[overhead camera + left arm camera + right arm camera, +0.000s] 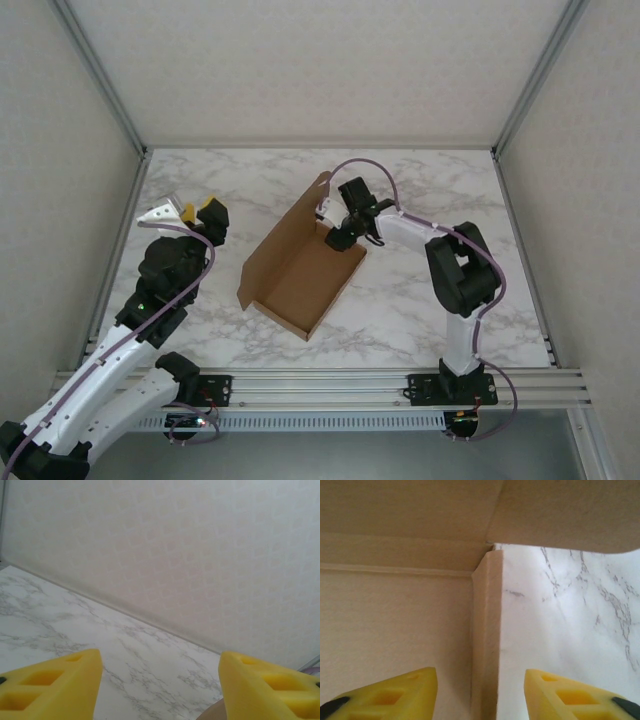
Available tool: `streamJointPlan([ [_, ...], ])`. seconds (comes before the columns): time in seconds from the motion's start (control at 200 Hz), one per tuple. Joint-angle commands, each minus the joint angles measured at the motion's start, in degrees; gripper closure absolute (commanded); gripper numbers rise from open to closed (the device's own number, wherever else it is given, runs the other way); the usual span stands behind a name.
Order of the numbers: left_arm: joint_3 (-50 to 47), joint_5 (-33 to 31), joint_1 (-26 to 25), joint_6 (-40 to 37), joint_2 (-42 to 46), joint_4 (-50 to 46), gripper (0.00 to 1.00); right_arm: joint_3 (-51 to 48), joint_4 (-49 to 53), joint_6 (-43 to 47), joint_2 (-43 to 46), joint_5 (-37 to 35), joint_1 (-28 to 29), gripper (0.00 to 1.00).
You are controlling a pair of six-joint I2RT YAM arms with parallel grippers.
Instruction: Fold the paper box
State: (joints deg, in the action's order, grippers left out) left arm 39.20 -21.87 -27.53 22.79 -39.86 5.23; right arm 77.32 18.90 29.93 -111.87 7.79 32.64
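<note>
The paper box (300,275), plain brown cardboard, lies slantwise mid-table as a shallow tray, with a tall flap standing along its left side. My right gripper (338,235) is down at the box's far right corner. In the right wrist view its yellow fingers (385,700) stand open astride the low side wall (487,630), with a gap on both sides. The box floor (395,630) is on the left and bare marble on the right. My left gripper (195,212) hangs raised to the left of the box. It is open (160,685) with nothing between its fingers.
The marble table (420,310) is walled at the back and both sides, with metal posts (100,80) in the corners. A rail (330,380) runs along the near edge by the arm bases. A sliver of brown (215,715) shows low in the left wrist view.
</note>
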Motion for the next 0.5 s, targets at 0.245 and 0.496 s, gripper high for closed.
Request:
streamJointPlan([
  [0.245, 0.00, -1.42, 0.46, 0.94, 0.32, 0.39, 0.35, 2.12, 2.04, 2.12, -4.04, -1.68, -0.21, 0.74],
  [0.496, 0.01, -1.43, 0.46, 1.07, 0.53, 0.31, 0.34, 3.38, 3.78, 3.45, -5.88, -7.59, 1.41, 0.85],
])
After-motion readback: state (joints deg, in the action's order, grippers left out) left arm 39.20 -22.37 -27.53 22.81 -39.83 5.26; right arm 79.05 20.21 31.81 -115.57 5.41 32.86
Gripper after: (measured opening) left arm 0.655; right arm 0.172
